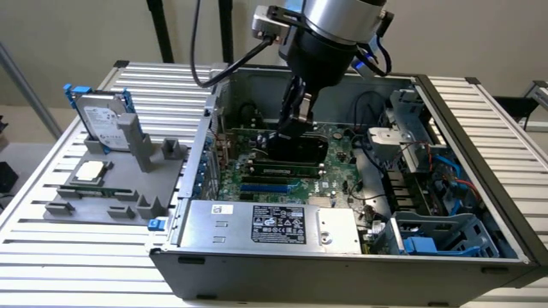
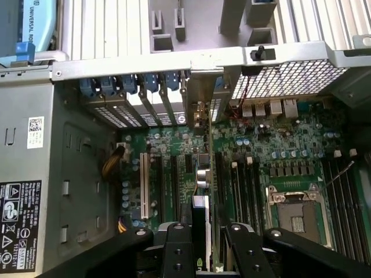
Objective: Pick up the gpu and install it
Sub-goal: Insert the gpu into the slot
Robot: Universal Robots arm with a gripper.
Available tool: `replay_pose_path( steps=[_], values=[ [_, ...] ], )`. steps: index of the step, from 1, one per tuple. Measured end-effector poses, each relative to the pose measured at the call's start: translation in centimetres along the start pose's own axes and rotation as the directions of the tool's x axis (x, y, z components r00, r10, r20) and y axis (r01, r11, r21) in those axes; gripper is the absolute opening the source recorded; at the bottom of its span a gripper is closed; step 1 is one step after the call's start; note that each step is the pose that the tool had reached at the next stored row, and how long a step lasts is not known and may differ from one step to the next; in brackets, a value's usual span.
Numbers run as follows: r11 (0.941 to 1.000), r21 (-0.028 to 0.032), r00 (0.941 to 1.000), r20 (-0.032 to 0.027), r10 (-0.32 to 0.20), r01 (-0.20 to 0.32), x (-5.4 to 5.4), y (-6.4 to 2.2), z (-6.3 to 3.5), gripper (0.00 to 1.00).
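While the arm reaches down into the open computer case [image 1: 342, 273], the gripper [image 2: 203, 231] sits low over the motherboard [image 2: 278, 145], its fingers [image 2: 177, 249] closed on the gpu [image 2: 200, 211], one on each face. Card stands on edge and runs toward the rear slot openings [image 2: 145, 110]. Its silver bracket [image 2: 200, 107] is up against that rear wall. I cannot tell whether the edge connector is in a slot or just above it. Risks as I judge them:
- card tilted or off the slot line, so a downward push loads the board or bends the bracket
- bracket catching the case lip
- card slipping in the grip if it binds

Hard drive [image 1: 101, 115] and CPU chip [image 1: 90, 170] sit outside the case
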State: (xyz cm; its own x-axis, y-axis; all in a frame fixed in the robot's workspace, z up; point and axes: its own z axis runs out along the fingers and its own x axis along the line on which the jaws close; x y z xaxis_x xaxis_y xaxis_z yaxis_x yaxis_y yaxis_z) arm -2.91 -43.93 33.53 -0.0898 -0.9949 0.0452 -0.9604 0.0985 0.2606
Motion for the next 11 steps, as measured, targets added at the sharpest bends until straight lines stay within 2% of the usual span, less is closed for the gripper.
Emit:
replay_pose_path(
  steps=[11],
  values=[
    [1.0000,0.0000,1.0000,0.0001,0.000,0.000,0.0,-0.03,2.08,0.26]
  ],
)
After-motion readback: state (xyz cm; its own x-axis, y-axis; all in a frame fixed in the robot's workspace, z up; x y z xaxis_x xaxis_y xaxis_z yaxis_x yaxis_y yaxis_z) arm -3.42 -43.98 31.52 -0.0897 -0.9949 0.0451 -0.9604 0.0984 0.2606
